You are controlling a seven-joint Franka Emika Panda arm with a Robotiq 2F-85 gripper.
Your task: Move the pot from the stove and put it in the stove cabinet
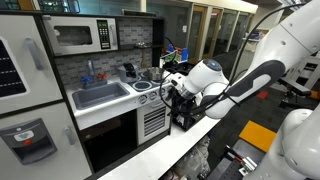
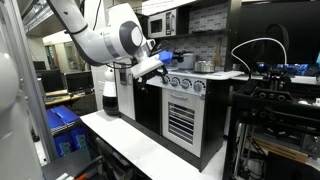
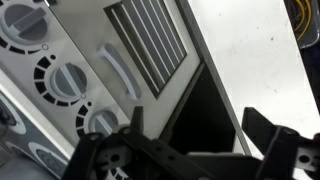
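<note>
- The gripper (image 3: pixel 192 118) is spread wide and holds nothing; in the wrist view its two dark fingers (image 3: pixel 132 122) stand well apart.
- It hangs in front of the stove cabinet (image 1: pixel 153 122), near the white door (image 3: pixel 150 40) with the slatted window and curved handle (image 3: pixel 118 72).
- The pot (image 2: pixel 203 66), small and silver, sits on the stove (image 2: pixel 188 73), apart from the gripper.
- Round knobs (image 3: pixel 68 78) line the stove's front edge, just above the door.
- The door is shut.

a microwave (image 1: pixel 83 36) sits above the grey sink (image 1: pixel 100 96).
</note>
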